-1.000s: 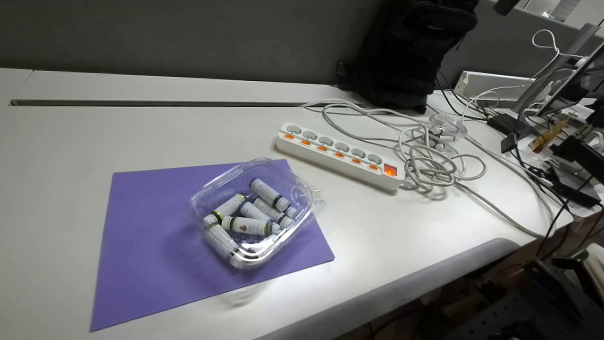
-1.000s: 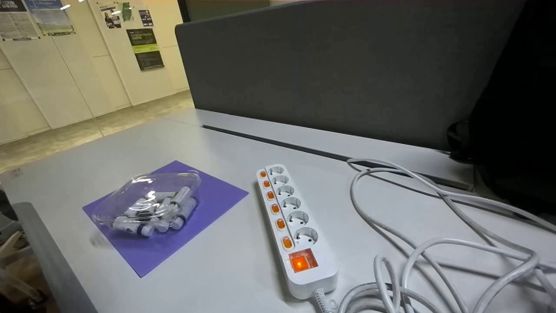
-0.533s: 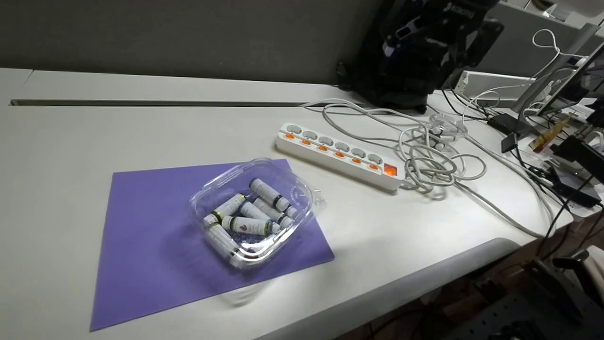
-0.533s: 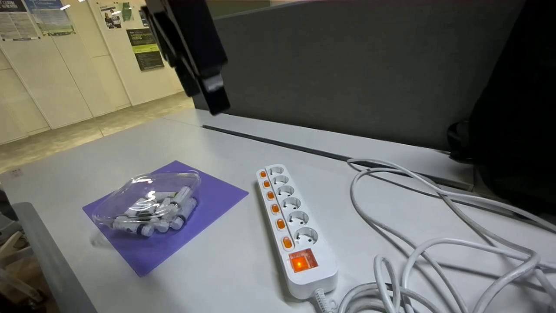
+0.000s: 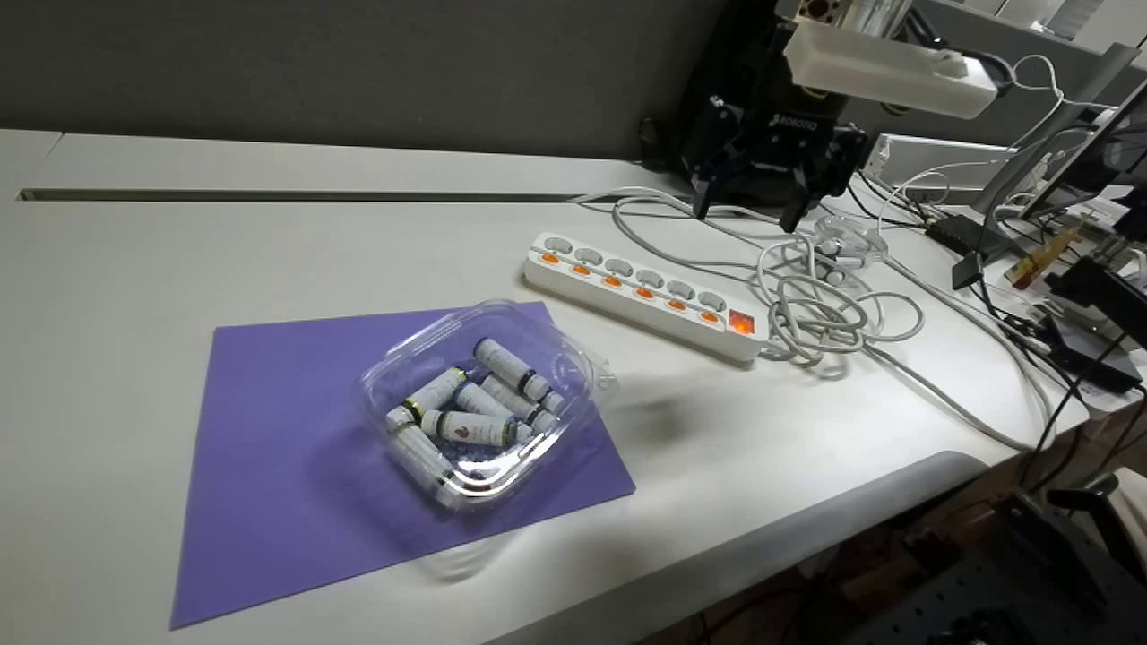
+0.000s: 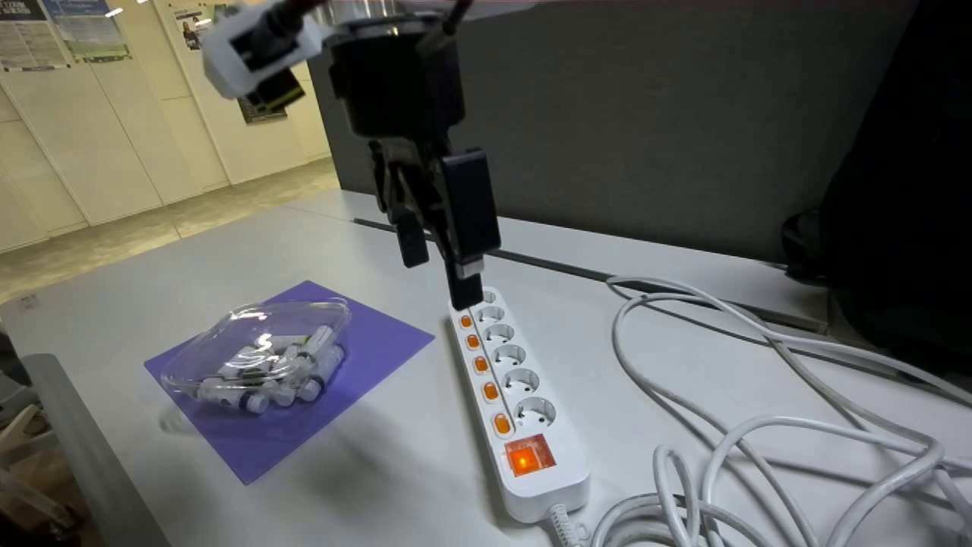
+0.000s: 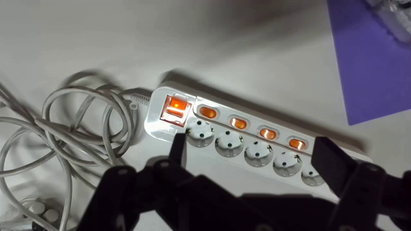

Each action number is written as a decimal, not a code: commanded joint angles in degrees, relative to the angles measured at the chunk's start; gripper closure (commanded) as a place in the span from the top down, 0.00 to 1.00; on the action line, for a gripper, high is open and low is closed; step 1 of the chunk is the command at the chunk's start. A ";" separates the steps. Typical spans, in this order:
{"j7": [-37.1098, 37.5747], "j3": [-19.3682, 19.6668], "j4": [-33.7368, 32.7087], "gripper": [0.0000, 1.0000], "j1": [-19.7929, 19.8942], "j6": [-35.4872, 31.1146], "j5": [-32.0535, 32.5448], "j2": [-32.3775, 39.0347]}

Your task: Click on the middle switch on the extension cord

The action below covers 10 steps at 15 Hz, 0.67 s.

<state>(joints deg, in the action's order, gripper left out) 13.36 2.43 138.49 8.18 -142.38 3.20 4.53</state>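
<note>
Closest to us in the wrist view is the tool (image 7: 249, 144), and its two fingers (image 7: 329, 163) are spread, with a wide gap between the tips. Just past it is the power strip (image 7: 250, 136), lying flat on the worktop (image 5: 269, 260), face up. Going by both exterior views, the tool hangs in the air near the strip, tips clear of it.

We count six little orange switches (image 5: 644, 293) in a row in an exterior view, so we can't tell which single one counts as the middle, but the central pair is the third and fourth along. In the wrist view we see that pair between the fingertips. There's also a bigger red switch (image 7: 176, 110), lit up, at the end where the white cord (image 7: 65, 132) comes out and lies in messy loops.

Farther off, apart from the strip, we've got a purple mat (image 5: 269, 448) with a clear plastic tub (image 5: 566, 365) on it and small white bottles (image 5: 475, 428) lying inside. Behind all that stands a dark grey divider (image 6: 645, 121), and way at the back we spot a pale wall (image 6: 106, 152) with posters (image 6: 93, 34).
</note>
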 commanded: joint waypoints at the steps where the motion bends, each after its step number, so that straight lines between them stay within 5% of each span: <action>1: -0.38 1.63 -1.35 1.00 -1.43 1.17 -0.23 1.53; 7: 7.59 3.53 -1.67 1.00 -3.96 -2.60 8.68 3.92; 8: 8.53 3.69 -1.80 0.75 -4.46 -3.82 9.74 5.00; 10: 12.31 4.58 -1.96 0.67 -5.87 -7.11 13.14 7.23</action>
<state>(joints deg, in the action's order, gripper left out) 19.38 5.25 136.61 4.73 -145.49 11.71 9.06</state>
